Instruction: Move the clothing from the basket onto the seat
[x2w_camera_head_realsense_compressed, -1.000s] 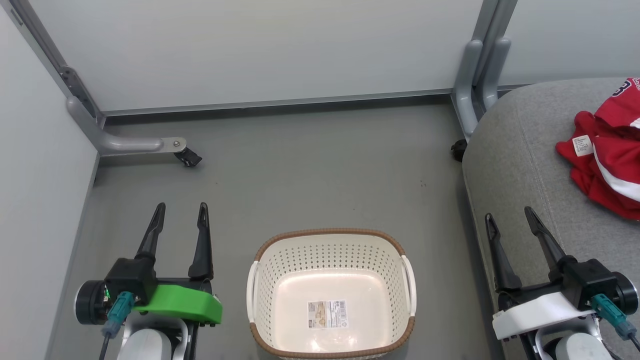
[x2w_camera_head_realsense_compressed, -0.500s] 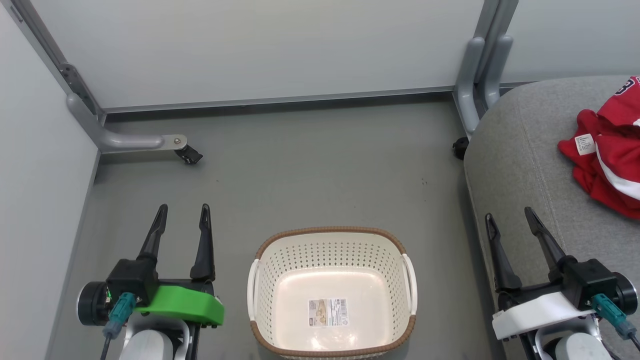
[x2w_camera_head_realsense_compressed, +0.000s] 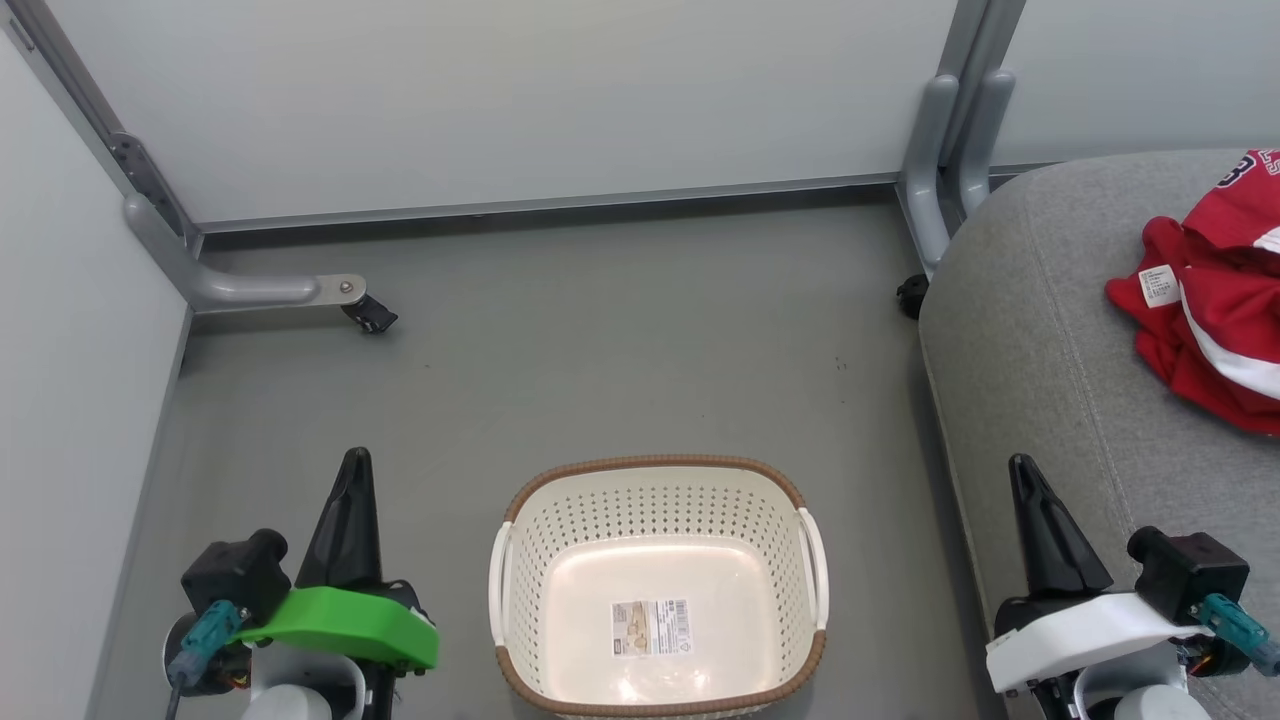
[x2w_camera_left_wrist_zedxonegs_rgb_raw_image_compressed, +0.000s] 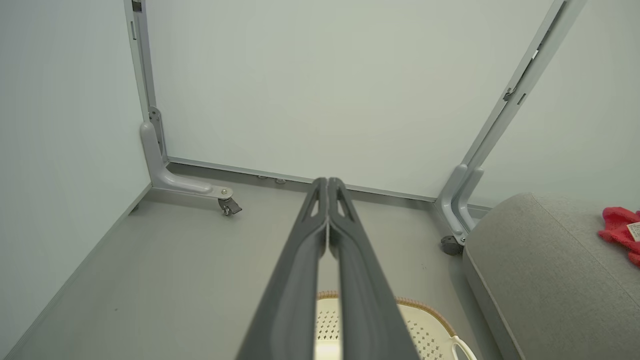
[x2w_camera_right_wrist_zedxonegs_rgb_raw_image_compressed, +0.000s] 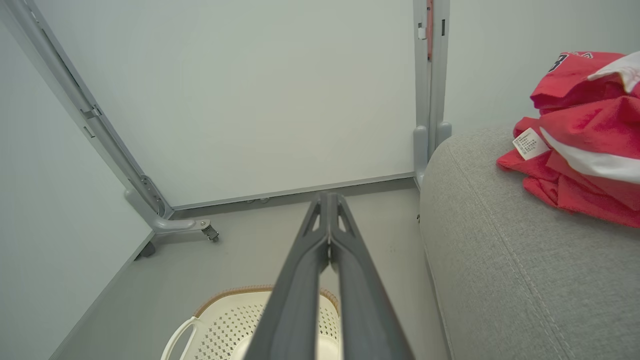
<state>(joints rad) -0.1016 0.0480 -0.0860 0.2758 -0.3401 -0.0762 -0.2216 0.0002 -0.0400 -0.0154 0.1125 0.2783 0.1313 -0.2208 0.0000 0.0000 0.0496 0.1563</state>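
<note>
— Starting with the clothing (x2w_camera_head_realsense_compressed: 1215, 300): where is it?
— On the seat (x2w_camera_head_realsense_compressed: 1040, 350), a crumpled red heap toward the seat's far right, well in from its left edge. The head view's right border cuts it off. What shows of the heap runs from far to near, and a small white label (x2w_camera_head_realsense_compressed: 1160, 285) sits at the end nearest the seat's left edge.
— And the basket (x2w_camera_head_realsense_compressed: 655, 465)?
— Upright on the floor (x2w_camera_head_realsense_compressed: 600, 330), near the seat's left edge but apart from it. Its long axis runs left to right, with a white handle at each short end. The sticker (x2w_camera_head_realsense_compressed: 650, 628) on its floor shows plainly.
— The grippers?
— The left gripper (x2w_camera_head_realsense_compressed: 352, 470) has its fingers pressed together on nothing, left of the basket. The right gripper (x2w_camera_head_realsense_compressed: 1020, 465) is likewise closed with nothing in it, over the seat's near left edge. Both point toward the far wall (x2w_camera_head_realsense_compressed: 500, 100).
</note>
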